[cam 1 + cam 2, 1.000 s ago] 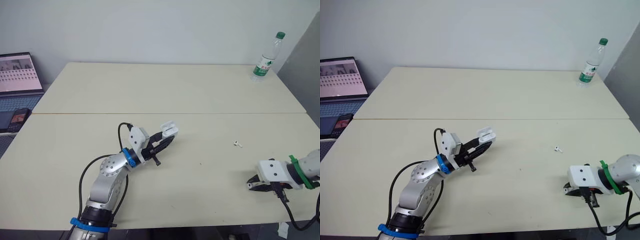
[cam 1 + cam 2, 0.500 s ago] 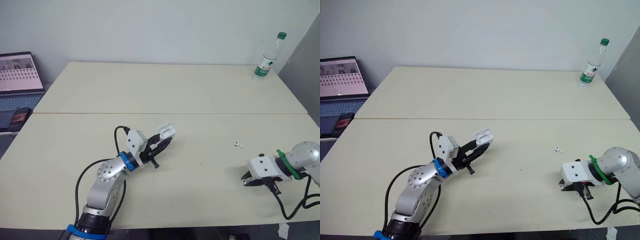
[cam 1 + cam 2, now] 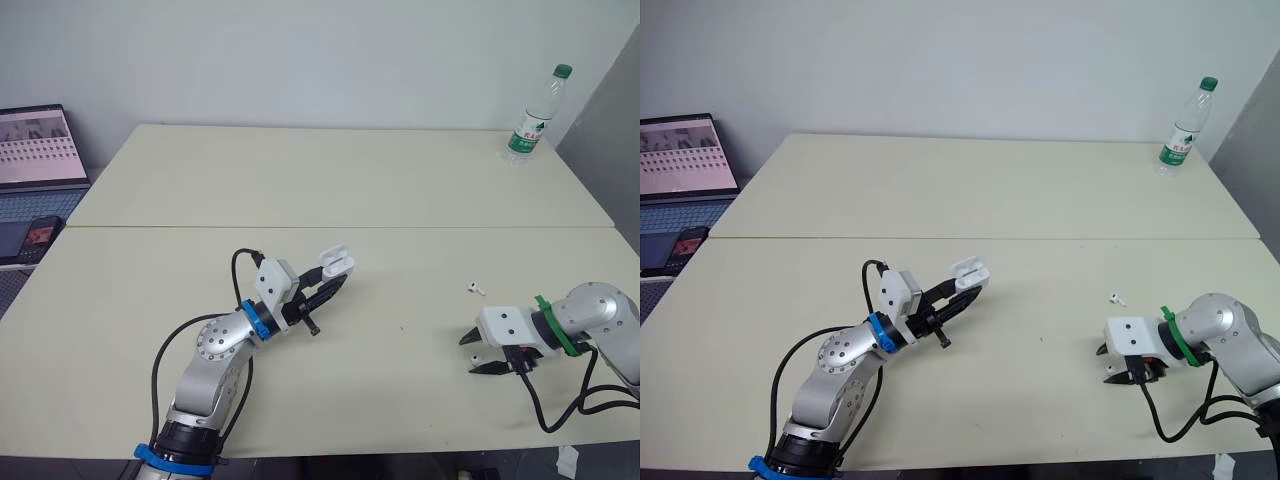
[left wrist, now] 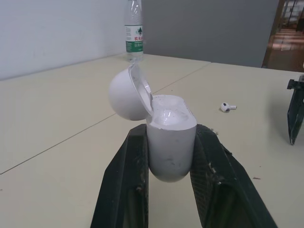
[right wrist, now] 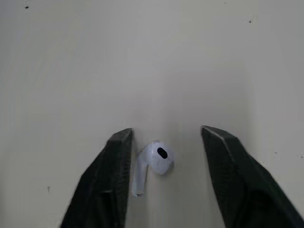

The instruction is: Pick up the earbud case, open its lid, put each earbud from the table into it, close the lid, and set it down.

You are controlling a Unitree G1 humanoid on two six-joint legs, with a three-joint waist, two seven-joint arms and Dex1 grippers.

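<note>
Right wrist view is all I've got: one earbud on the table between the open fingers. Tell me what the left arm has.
Observer: The left gripper grips the earbud case by its body, raised above the table.
Operator: Give me the lid's state.
Observer: The lid stands open, hinged back to one side.
Operator: Report any other earbud.
Observer: A second earbud lies on the table, farther from the robot than the right gripper and apart from it.
</note>
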